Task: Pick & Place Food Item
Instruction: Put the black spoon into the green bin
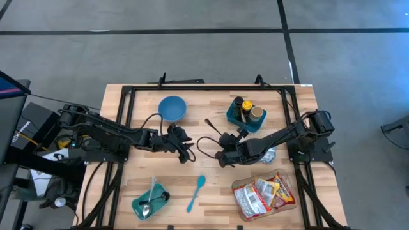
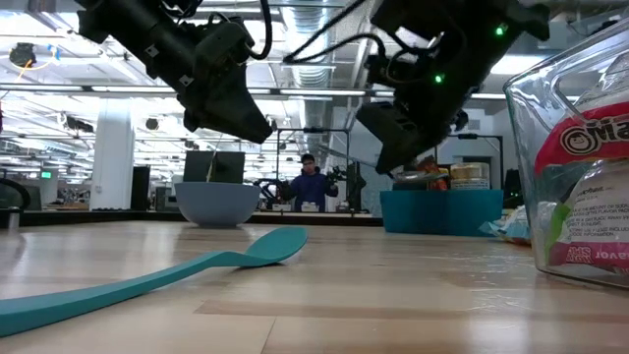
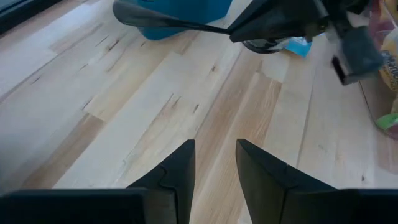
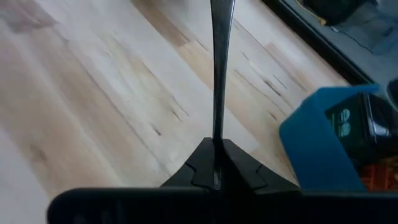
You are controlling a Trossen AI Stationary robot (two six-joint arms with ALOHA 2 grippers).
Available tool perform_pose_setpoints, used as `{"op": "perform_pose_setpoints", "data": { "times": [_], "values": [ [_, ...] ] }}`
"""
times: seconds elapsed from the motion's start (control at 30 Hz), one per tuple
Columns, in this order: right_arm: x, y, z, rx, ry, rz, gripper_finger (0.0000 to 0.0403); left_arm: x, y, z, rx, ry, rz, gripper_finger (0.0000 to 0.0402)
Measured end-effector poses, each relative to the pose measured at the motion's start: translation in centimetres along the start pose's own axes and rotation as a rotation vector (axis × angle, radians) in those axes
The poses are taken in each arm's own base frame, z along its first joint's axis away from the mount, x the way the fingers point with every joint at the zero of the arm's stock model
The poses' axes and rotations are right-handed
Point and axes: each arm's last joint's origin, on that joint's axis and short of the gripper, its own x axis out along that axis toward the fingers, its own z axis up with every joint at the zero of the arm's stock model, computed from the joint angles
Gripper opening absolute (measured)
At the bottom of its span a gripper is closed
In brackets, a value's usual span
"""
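My right gripper (image 1: 224, 137) is shut on a black long-handled utensil (image 1: 213, 128) over the middle of the table; its rounded head (image 3: 130, 11) points toward the far left. My left gripper (image 1: 189, 154) hovers open just left of it above bare wood, nothing between its fingers (image 3: 180, 171). A clear container of snack packets (image 1: 265, 195) stands at the near right. A small blue-and-white packet (image 1: 269, 154) lies on the table beside my right arm. My right gripper pinches the utensil's thin handle at its near end (image 4: 216, 134) between its two fingers. The fingers slant down toward the far left and lie along the handle. The utensil sticks straight out ahead of them, lifted clear of the table.
A blue bowl (image 1: 172, 108) stands at the far middle. A teal bin with bottles (image 1: 238, 117) stands far right. A teal spatula (image 1: 196, 193) and a teal tray holding a spoon (image 1: 142, 209) lie near the front edge. A black frame rims the table (image 1: 128, 121).
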Motion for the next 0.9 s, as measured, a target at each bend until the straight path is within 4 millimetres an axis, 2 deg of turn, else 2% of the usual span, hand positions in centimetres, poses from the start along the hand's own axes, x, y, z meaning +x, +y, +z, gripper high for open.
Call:
{"op": "perform_pose_setpoints", "data": {
  "times": [0.37, 0.6, 0.8, 0.9],
  "values": [
    [-1.9, 1.5, 1.7, -0.021, -0.086, 0.053, 0.0011, 0.6, 1.1, -0.4, -0.083, -0.051, 0.007, 0.0111],
    [-2.1, 1.5, 1.9, -0.010, -0.132, 0.011, 0.0011, 1.0, 3.1, -1.4, -0.214, -0.257, -0.125, 0.0111],
    [-2.1, 1.5, 2.0, -0.002, -0.144, 0.011, 0.0011, 0.0, 4.6, -1.8, -0.317, -0.482, -0.237, 0.0111],
    [-2.1, 1.6, 2.1, -0.003, -0.153, 0.017, 0.0011, -0.4, 4.9, -1.8, -0.344, -0.536, -0.268, 0.0111]
  ]
}}
